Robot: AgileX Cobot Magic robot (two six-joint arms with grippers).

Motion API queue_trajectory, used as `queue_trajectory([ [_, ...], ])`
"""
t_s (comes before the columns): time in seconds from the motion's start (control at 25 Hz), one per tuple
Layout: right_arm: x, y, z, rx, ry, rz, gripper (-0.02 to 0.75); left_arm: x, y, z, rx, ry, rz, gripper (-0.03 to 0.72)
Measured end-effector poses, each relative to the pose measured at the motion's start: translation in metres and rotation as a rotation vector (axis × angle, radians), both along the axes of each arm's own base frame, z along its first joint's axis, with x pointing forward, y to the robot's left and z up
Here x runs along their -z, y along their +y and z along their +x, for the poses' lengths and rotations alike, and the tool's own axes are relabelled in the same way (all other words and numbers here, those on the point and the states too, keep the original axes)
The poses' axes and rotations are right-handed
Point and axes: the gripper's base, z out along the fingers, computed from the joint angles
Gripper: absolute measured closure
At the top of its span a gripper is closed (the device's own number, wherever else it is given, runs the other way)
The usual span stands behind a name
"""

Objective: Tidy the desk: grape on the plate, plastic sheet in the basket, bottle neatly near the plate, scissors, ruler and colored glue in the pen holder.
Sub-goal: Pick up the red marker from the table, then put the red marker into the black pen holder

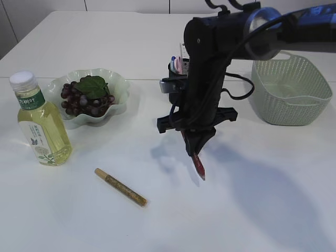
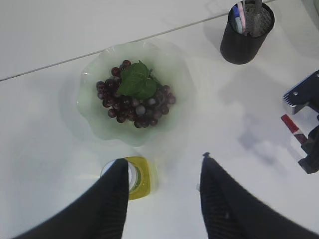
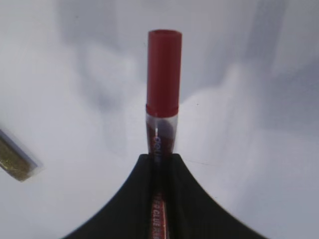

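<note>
My right gripper (image 1: pixel 195 147) is shut on a red glue stick (image 3: pixel 162 94) and holds it a little above the table, its red cap (image 1: pixel 200 169) pointing to the back. A gold glitter glue stick (image 1: pixel 120 187) lies on the table at front left; its end shows in the right wrist view (image 3: pixel 17 160). The dark grapes (image 1: pixel 86 98) lie on the pale green plate (image 1: pixel 118 86). The yellow bottle (image 1: pixel 40 122) stands left of the plate. My left gripper (image 2: pixel 164 164) is open above the bottle (image 2: pixel 142 174). The black pen holder (image 2: pixel 246 35) stands behind my right arm.
A pale green basket (image 1: pixel 291 89) stands at the back right. The right arm (image 1: pixel 210 68) hides most of the pen holder in the exterior view. The right gripper's body (image 2: pixel 306 124) shows at the right edge of the left wrist view.
</note>
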Motion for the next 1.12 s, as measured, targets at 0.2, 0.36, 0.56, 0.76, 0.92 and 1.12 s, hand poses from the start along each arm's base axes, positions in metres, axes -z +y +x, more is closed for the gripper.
queue_trajectory([
  [0.2,-0.040,-0.009,-0.005,-0.065,-0.107,-0.009,0.673,0.000,0.000,0.000,0.001,0.002,-0.002,0.344],
  [0.36,-0.058,-0.019,-0.022,-0.089,-0.185,0.009,0.673,0.001,-0.002,0.000,0.007,0.009,-0.015,0.345],
  [0.56,-0.055,-0.042,-0.055,-0.104,-0.338,0.030,0.673,0.001,-0.002,0.000,0.008,0.010,-0.017,0.345],
  [0.76,-0.062,-0.067,-0.097,-0.115,-0.548,0.106,0.673,0.001,-0.001,0.000,0.004,0.005,-0.007,0.345],
  [0.92,-0.076,-0.075,-0.107,-0.165,-0.726,0.133,0.674,0.001,-0.001,0.000,0.003,0.004,-0.005,0.345],
  [1.12,-0.084,-0.073,-0.099,-0.167,-0.862,0.184,0.674,0.001,-0.001,0.000,0.003,0.004,-0.005,0.345],
])
